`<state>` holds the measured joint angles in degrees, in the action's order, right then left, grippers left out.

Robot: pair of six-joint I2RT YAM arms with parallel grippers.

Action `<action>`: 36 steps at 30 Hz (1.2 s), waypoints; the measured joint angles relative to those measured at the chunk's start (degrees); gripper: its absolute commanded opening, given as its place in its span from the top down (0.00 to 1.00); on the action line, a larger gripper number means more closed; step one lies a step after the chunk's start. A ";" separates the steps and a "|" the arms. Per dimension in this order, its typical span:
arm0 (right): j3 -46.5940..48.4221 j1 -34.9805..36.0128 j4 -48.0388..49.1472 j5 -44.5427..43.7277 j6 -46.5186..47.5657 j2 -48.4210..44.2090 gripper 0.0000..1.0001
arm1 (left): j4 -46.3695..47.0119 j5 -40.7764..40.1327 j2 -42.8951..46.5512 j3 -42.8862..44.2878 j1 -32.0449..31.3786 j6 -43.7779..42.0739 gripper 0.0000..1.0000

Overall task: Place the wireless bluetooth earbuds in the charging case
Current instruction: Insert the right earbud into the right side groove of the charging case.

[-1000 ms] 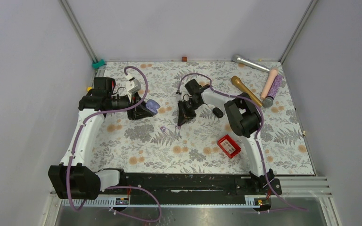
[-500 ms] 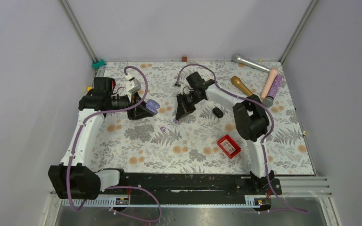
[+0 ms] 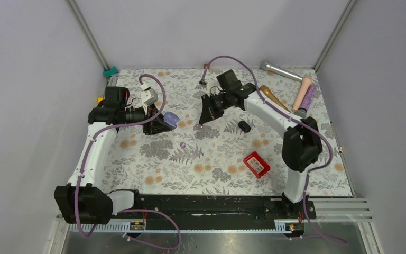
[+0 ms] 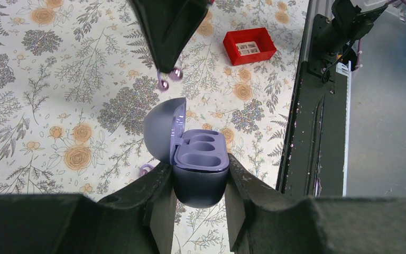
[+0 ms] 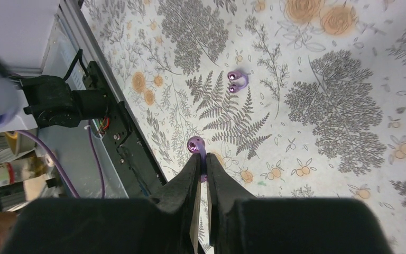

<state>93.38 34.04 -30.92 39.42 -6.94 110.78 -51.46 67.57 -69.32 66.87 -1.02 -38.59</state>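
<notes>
Earbud in hand: the right gripper is pinched shut on one pale purple earbud. The stem sits between the fingers and the round head pokes out past the tips.
Case: the purple charging case is squeezed in the left gripper. Its lid is flipped up on the 9 o'clock side in the left wrist view, and both wells look bare to us.
Key relation: in the top view the case sits near the held bud, at roughly 9 o'clock from it. We reckon the right arm does the travelling while the left just holds.
Spare bud: a second purple earbud lies on the desk, between 7 and 8 o'clock from the right gripper's tips and touching neither gripper.
Change: compared with a second ago, the right wrist has pulled toward 12 o'clock and its elbow has swung out toward 3 o'clock. That puts the bud closer to level with the case. The left arm, case and spare bud haven't budged.
</notes>
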 measured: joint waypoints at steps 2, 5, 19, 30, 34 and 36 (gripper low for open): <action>-0.39 0.02 -0.07 -0.83 0.74 -3.52 0.90 | 0.00 0.00 0.02 0.00 0.00 0.00 1.00; -0.57 0.04 -0.02 -2.08 1.86 -8.35 0.90 | 0.00 0.00 0.02 0.00 0.00 0.00 1.00; -4.66 0.11 1.05 -7.74 7.56 -25.86 0.91 | 0.00 -0.09 3.39 -0.02 0.00 0.02 1.00; -7.37 0.13 1.20 -10.51 12.48 -35.06 0.91 | 1.11 0.15 2.91 2.01 -0.15 1.27 1.00; -7.87 0.15 1.07 -11.15 14.29 -37.94 0.90 | 5.73 -0.72 1.68 3.85 -1.29 4.96 1.00; -7.91 0.15 1.05 -11.50 14.95 -38.71 0.90 | 9.03 -1.99 1.42 4.24 -2.49 7.67 1.00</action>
<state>85.47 34.20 -29.87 27.92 8.01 72.07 -42.44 65.58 -67.90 71.11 -3.51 -30.92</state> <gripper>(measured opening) 0.120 0.339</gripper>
